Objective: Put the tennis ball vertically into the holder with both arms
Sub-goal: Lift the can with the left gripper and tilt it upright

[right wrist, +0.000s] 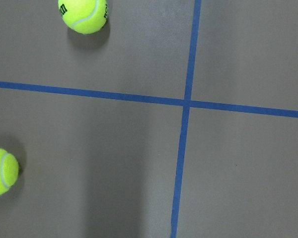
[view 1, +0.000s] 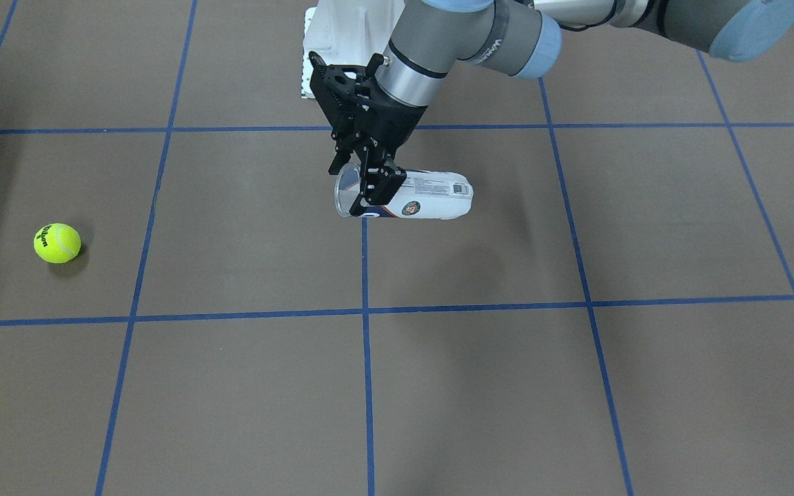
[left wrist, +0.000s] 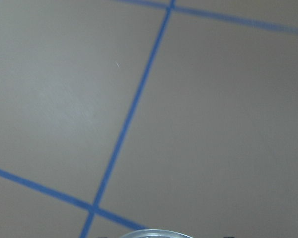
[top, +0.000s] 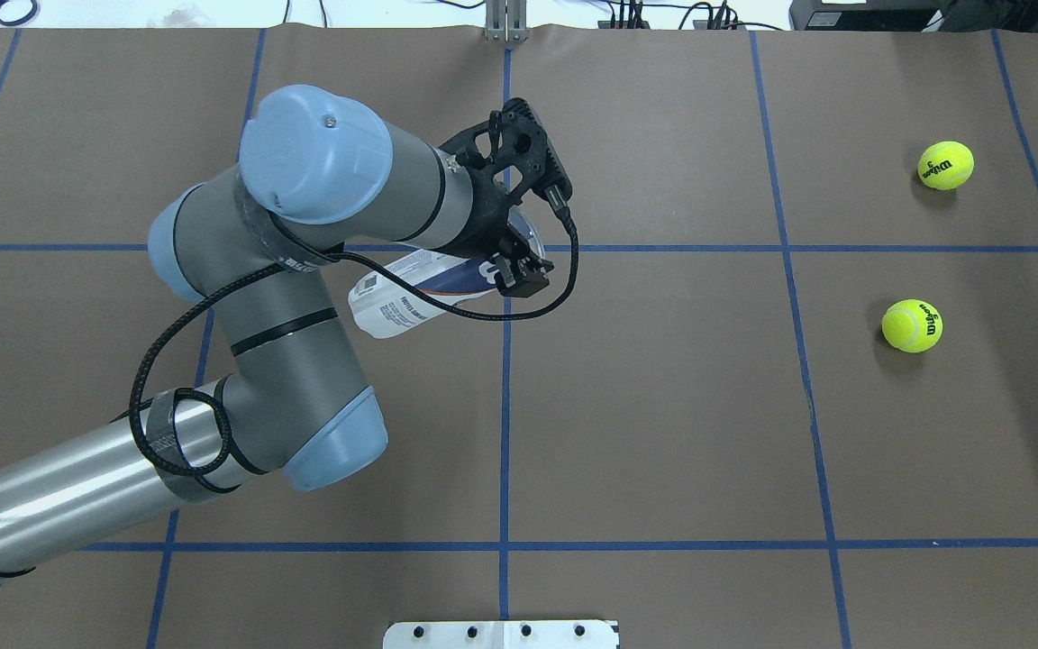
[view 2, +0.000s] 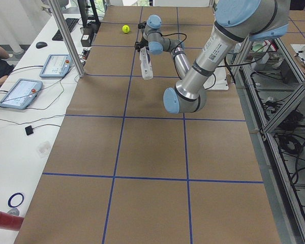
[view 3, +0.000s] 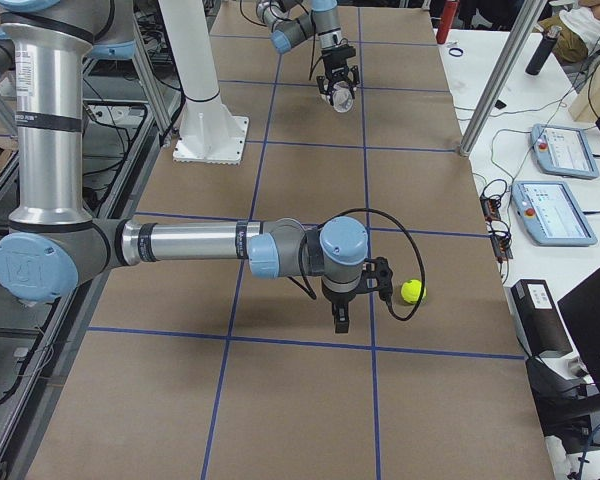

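The holder (view 1: 431, 196) is a clear tube with a white and navy label, lying close to horizontal over the table's middle. My left gripper (view 1: 362, 186) is shut on it just behind the open metal-rimmed mouth (left wrist: 154, 233). In the overhead view, the holder (top: 402, 302) pokes out from under the left gripper (top: 514, 261). Its closed end does not touch the table. Two tennis balls (top: 945, 165) (top: 912, 325) lie on the table on the right side. My right gripper (view 3: 340, 315) hangs pointing down beside one tennis ball (view 3: 412, 291); I cannot tell if it is open or shut.
The white arm base (top: 501, 634) stands at the table's near edge, also visible as the white base (view 1: 342, 34). Blue tape lines grid the brown table. The right wrist view looks down on both balls (right wrist: 83, 15) (right wrist: 1, 171). Tablets and cables lie on the side desk (view 3: 555, 210).
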Action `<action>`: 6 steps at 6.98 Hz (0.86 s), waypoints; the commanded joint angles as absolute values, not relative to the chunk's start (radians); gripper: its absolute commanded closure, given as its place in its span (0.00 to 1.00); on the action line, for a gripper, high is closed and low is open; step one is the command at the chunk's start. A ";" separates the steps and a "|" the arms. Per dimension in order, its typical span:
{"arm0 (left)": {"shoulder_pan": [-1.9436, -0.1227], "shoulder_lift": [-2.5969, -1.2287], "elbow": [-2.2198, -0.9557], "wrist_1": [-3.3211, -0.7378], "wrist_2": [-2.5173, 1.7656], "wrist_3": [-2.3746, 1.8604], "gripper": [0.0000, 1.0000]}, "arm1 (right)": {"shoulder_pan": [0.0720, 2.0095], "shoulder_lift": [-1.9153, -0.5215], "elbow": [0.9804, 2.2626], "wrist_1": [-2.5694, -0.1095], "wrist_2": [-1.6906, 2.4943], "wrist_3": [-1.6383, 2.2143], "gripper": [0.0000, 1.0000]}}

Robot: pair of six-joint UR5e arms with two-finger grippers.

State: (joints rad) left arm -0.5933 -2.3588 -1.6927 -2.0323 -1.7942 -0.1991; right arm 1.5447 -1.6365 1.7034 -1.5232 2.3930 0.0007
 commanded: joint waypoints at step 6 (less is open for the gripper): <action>-0.542 -2.347 -1.348 -3.025 -1.249 -0.577 0.83 | 1.545 -1.621 1.704 -1.523 2.393 0.002 0.00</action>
